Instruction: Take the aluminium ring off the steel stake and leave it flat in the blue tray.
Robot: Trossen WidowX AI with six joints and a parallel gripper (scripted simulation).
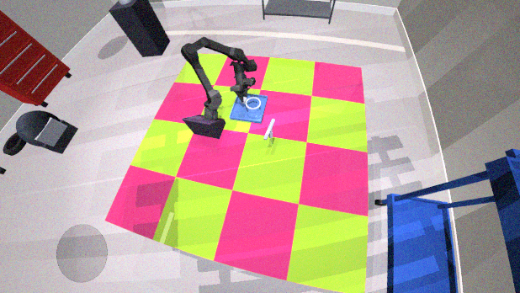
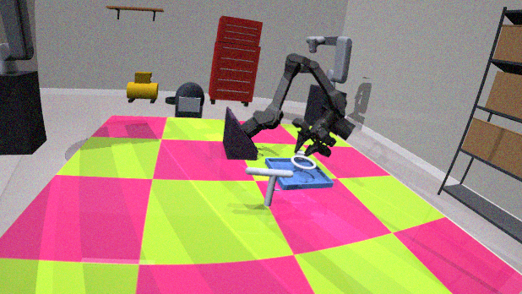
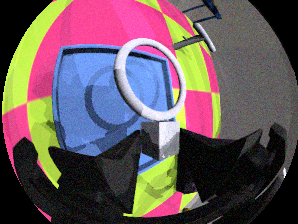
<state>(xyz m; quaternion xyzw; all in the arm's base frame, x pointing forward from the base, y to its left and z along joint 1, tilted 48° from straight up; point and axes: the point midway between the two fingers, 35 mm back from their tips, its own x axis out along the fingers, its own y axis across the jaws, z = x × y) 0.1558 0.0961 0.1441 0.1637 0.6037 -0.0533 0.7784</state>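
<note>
While the ring is already off the stake, the step in hand is to bring it down flat, and the largest thing to mind is the dark six-joint arm (image 1: pixel 198 63) (image 2: pixel 282 95), bent over at its far end so that the wrist points toward the blue tray (image 1: pixel 235 117) (image 2: pixel 307 185) (image 3: pixel 58 100). The arm should descend slowly and straight, since a sideways drift could set the ring on the tray's rim. Next in size, the tray lies on the checkered mat (image 1: pixel 269 223) (image 2: pixel 203 220) (image 3: pixel 42 60), beside the steel stake (image 1: pixel 269 130) (image 2: pixel 270 190) (image 3: pixel 190 42), whose cross-bar has nothing hung on it. The gripper (image 1: pixel 244 99) (image 2: pixel 301 153) (image 3: pixel 158 133) is closed on the ring's tab, with its fingers held apart by that block. Its ring (image 1: pixel 245 102) (image 2: pixel 314 167) (image 3: pixel 120 82) hangs above the tray, its shadow falling on the tray floor, and looks somewhat tilted; levelling it before contact seems wise. Smallest is the welded tab (image 2: pixel 299 153) (image 3: pixel 160 139): best released only once the whole hoop rests inside the walls, the fingers then opening evenly and rising clear without dragging it.
</note>
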